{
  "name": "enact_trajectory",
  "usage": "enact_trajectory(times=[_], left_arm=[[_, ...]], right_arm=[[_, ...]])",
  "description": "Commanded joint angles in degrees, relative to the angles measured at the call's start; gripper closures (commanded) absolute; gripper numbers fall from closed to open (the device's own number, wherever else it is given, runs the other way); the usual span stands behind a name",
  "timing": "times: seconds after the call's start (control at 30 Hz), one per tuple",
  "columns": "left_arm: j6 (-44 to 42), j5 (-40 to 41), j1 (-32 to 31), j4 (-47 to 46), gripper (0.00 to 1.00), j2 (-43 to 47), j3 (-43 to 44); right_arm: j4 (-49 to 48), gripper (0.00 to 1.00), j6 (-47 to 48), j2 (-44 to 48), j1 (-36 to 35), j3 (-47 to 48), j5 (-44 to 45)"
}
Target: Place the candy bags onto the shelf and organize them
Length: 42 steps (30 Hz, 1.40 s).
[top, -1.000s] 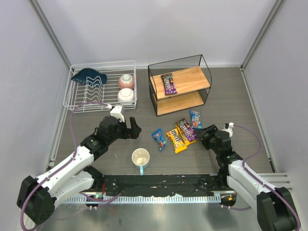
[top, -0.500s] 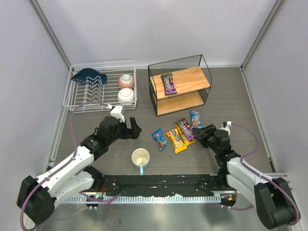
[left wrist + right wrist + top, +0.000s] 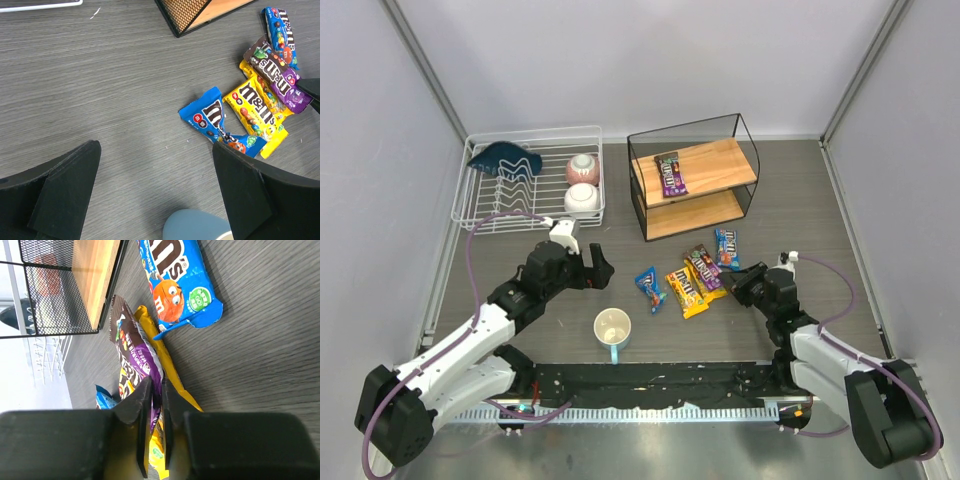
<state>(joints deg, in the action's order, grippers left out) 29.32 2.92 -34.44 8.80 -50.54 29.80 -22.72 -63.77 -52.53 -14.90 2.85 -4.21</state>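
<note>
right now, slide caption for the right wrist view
Right tool pinches the purple candy bag atop a yellow bag near the shelf

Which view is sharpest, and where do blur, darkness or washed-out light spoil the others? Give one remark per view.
Top external: even light, soft shadows, sharp from shelf to candy bags. Left wrist: bags crisp, left gripper a dark, featureless mass in the foreground. Right wrist: scene turned sideways, right gripper close and soft-edged around the purple bag, far left washed out white.
</note>
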Motion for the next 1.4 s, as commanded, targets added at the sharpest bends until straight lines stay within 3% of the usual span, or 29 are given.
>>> enact_trajectory(times=[0.0, 0.1, 0.63, 0.9, 1.1, 1.37], left_arm=[[-0.8, -0.6, -0.2, -1.7, 0.00, 0.5, 0.9], [-0.8, -0.6, -0.2, -1.7, 0.00, 0.4, 0.9], [-0.8, -0.6, -0.3, -1.2, 0.00, 0.8, 1.1], [-0.8, -0.5, -0.4, -1.2, 0.00, 0.6, 1.1], [-0.9, -0.3, -0.4, -1.0, 0.00, 0.7, 1.2], [-0.8, -0.2, -0.4, -1.0, 0.00, 0.4, 1.1]], right_arm=[[-2.0, 0.89, -0.1, 0.6, -0.3, -2.5, 0.1], [-0.1, 0.99, 0.6, 1.6, -0.3, -1.4, 0.4], [21.0, 0.99, 15.8, 14.9, -0.2, 19.1, 0.8], [26.3, 0.99, 21.1, 11.5, -0.2, 31.6, -4.8], [28.0, 0.99, 23.6, 11.5, -0.1, 39.3, -3.4], [23.6, 0.99, 24.7, 3.5, -0.2, 44.6, -0.3]])
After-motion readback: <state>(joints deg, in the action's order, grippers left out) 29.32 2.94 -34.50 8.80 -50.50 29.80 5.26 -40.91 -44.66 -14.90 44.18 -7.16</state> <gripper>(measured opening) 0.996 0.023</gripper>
